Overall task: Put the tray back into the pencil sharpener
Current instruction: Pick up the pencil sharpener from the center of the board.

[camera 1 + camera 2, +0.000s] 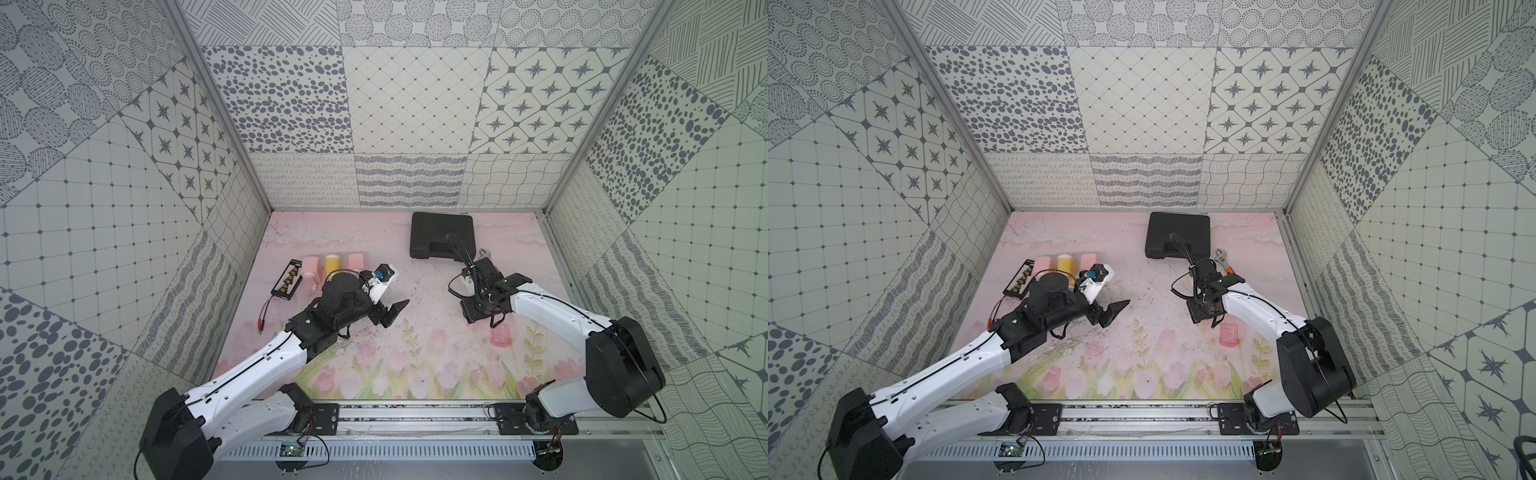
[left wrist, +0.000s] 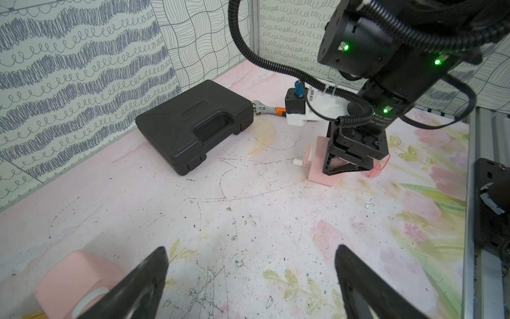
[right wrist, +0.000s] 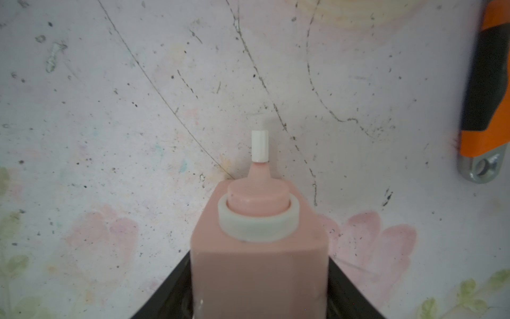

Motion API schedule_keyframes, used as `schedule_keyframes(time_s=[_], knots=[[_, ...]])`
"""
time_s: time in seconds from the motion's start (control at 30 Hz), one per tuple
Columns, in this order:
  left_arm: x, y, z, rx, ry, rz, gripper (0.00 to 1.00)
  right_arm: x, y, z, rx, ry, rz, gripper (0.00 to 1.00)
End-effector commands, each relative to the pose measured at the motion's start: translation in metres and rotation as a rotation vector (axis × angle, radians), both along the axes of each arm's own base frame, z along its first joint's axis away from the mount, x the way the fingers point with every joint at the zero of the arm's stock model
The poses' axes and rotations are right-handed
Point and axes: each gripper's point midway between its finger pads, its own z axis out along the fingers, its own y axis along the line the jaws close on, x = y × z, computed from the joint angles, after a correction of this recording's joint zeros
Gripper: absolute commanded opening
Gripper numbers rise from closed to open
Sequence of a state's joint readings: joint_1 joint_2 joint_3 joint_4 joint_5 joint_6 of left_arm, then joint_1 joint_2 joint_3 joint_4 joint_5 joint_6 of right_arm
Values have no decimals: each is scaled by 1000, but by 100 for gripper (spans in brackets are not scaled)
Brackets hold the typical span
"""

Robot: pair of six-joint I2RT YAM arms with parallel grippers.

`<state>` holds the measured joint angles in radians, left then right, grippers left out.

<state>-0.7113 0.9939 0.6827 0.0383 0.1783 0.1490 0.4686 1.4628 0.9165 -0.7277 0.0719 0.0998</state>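
At the right side of the worktop (image 1: 415,291), your right pincer (image 2: 347,168) clasps the pink pencil sharpener (image 3: 259,265) by its flanks. The left pincer (image 2: 251,250) gapes wide, empty.

Step in hand: steadying the body. The translucent pink tray (image 1: 500,336) lies just beside it, apparently empty.

Next: you fetch the tray and line it up with the slot, which no view shows.

The black case (image 1: 441,235) is closed, contents hidden.

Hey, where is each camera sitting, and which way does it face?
Top views: overhead at the front, looking down on the table; left arm and right arm show.
Left wrist: on the left arm, facing the case and right gripper; its open fingers show.
Right wrist: above the sharpener, facing the table; its jaw edges show.
Shared: both wrist views show the sharpener and wrench.
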Motion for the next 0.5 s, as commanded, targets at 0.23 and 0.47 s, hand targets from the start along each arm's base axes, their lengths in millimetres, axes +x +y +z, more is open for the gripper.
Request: schedule_keyframes(time_s=[0.23,0.47], knots=[[0,-1,14,-19,-69,-18,94,3,18,22,66,-3,89,37],[15,19,27,-54,-144,123,94,-24,78,68,135,-156,531,35]])
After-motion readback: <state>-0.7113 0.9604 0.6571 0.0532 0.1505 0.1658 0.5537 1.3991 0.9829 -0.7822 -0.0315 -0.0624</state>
